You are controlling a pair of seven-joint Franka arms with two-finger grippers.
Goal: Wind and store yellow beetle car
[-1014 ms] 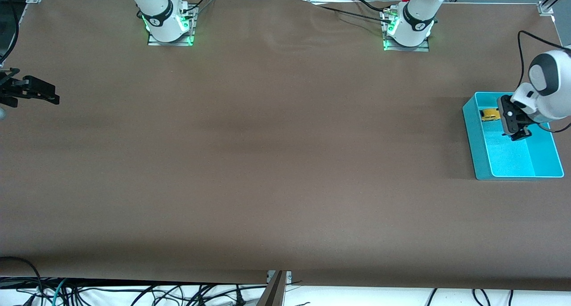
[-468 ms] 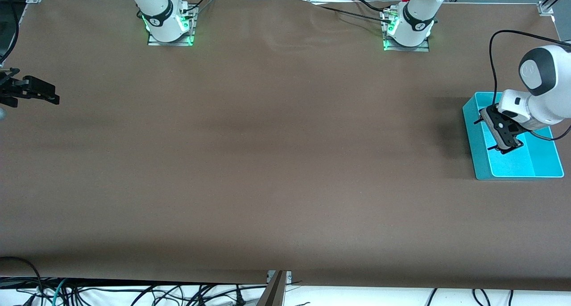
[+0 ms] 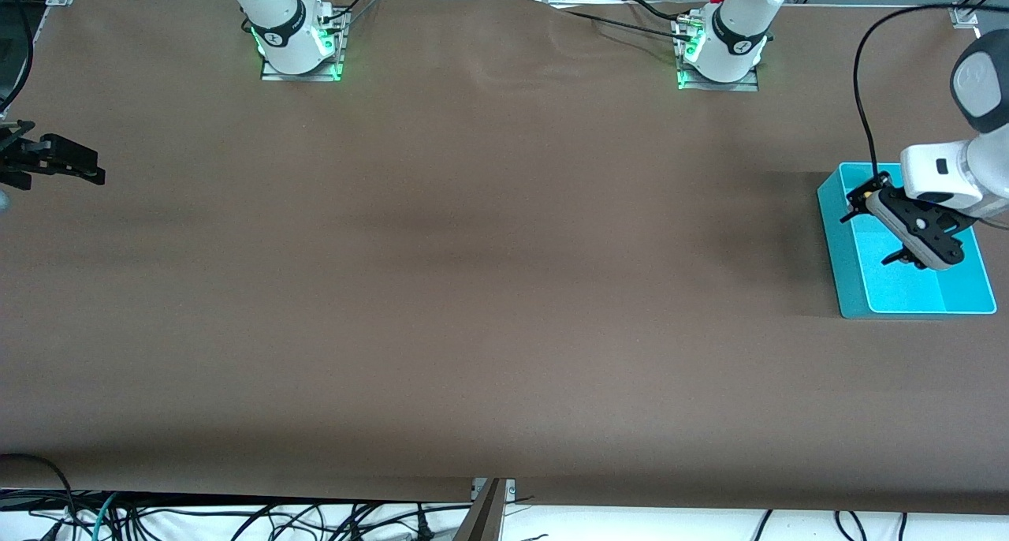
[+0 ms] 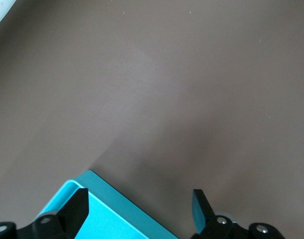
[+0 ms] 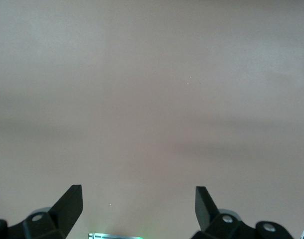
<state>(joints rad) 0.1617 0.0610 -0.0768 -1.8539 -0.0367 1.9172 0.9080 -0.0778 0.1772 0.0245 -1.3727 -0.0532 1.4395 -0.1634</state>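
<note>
The yellow beetle car is hidden in every view. A turquoise bin (image 3: 837, 245) stands at the left arm's end of the table. My left gripper (image 3: 867, 237) hangs tilted over the part of the bin farthest from the front camera, and its black hand covers the bin floor there. In the left wrist view the left gripper (image 4: 139, 206) is open with nothing between its fingers; one corner of the bin (image 4: 123, 211) shows below them against the brown table. My right gripper (image 3: 93, 172) waits open and empty over the right arm's end of the table, also open in its own view (image 5: 138, 204).
Brown cloth covers the whole table (image 3: 489, 273). The two arm bases (image 3: 299, 48) (image 3: 719, 56) with green lights stand along the edge farthest from the front camera. A black cable (image 3: 861, 91) loops above the bin.
The left hand has swung up and tilted over the bin. The yellow car, seen in the bin a second ago, is now covered by the hand. The right arm has not moved.
</note>
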